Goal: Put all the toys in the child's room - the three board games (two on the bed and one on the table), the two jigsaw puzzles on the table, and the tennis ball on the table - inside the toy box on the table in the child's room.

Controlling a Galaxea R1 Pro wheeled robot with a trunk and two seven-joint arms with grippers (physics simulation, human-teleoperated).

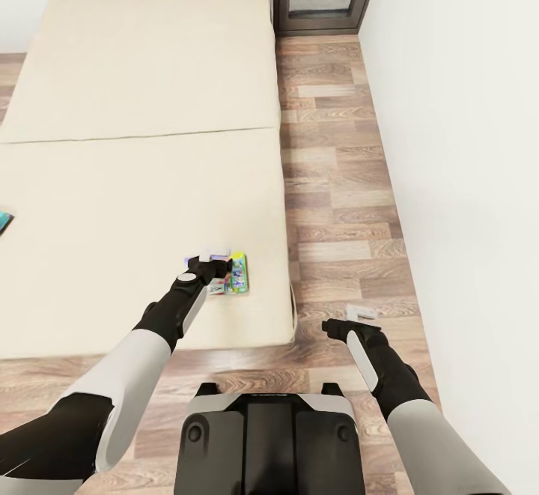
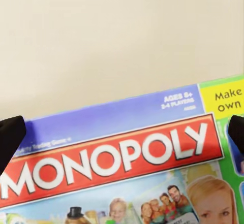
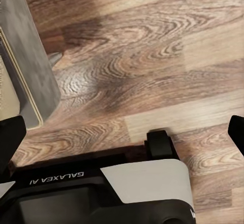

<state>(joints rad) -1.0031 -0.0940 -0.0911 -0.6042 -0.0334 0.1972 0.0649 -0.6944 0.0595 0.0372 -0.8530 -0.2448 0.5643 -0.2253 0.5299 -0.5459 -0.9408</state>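
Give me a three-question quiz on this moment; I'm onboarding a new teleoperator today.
1. True or false: the Monopoly box lies on the bed.
2. The left end effector is: A) over the Monopoly box, open, B) above the floor, C) against the wall.
3. What surface lies below the right end effector?

Key: 1. True. 2. A, its fingertips flank the box lid. 3. The wood plank floor, beside the robot's base.
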